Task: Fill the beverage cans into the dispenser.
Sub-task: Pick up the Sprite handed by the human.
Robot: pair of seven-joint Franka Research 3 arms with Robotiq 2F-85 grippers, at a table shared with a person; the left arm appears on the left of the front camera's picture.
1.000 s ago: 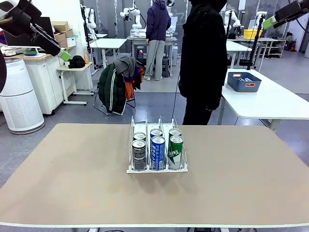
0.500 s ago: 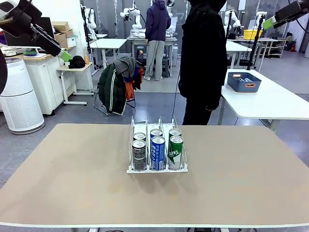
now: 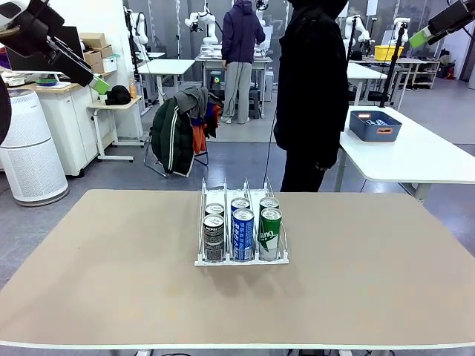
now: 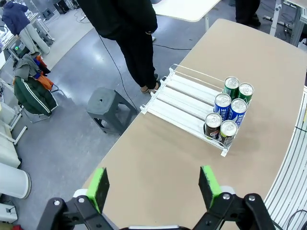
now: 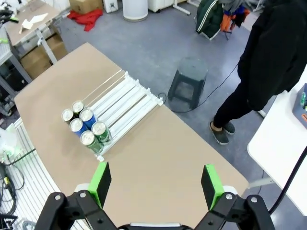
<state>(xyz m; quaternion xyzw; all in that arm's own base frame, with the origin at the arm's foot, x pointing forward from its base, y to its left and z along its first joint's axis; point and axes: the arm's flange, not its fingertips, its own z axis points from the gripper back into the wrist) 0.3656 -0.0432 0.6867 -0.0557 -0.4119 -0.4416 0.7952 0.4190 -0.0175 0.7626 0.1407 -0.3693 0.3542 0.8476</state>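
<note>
Right gripper [image 3: 421, 35]: had edged slightly farther outward than a second earlier; fingers spread wide, holding nothing.
Left gripper [image 3: 99, 83]: unmoved, raised high, fully spread, empty.
Beverage cans [image 3: 242, 226]: six stood in the dispenser [image 3: 241, 260], far below and ahead of both pairs of fingers, untouched.
Meaning: arms looked withdrawn; filling seemed finished or paused.

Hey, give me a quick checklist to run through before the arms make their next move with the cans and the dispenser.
1. Left claw open and holding nothing: ok.
2. Right claw open and holding nothing: ok.
3. Beverage cans upright, two per lane in the dispenser: ok.
4. Free lane space behind the cans: ok.
5. Person standing off the far edge, not reaching in: ok.
6. Next can to load located: cannot tell.
</note>
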